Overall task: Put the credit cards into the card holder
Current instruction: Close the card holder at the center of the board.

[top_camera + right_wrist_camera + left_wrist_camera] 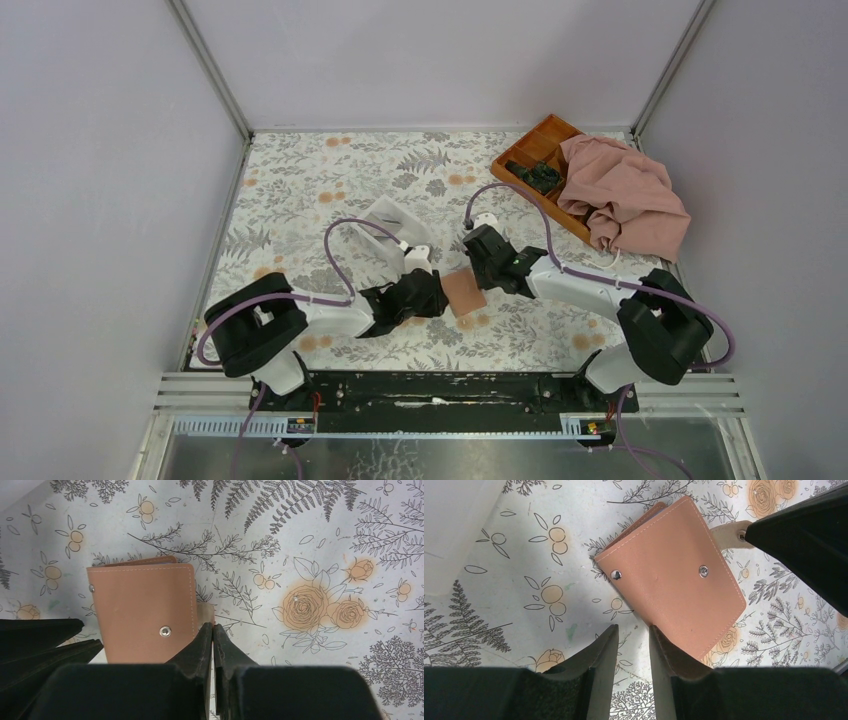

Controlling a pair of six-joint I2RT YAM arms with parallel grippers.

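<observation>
— What sits nearest the bases?
— My two arms. The left arm (330, 315) and the right arm (585, 285) both reach toward the middle of the desk (300, 180), their tips almost meeting.
— Where is the wallet?
— There is one wallet (674, 580), tan and folded, lying on the floral cover right between the two tips. I count two metal snap studs (704, 570) on its upper face.
— And the left jaws?
— Slightly spread, with only the desk pattern showing in the gap. The wallet's near corner lies just beside one finger (661, 660), and I see nothing gripped.
— And the right jaws?
— Pressed together on the wallet's one pale strap (726, 532), which sticks out from its edge.
— Further back?
— One white box (392, 222) sits just behind the left arm's wrist. In the far right corner I have one orange tray (548, 132) with compartments. One pink cloth (625, 195) is heaped over its right side. There is also a dark clump (540, 177) in one compartment, and I cannot tell what it is.
</observation>
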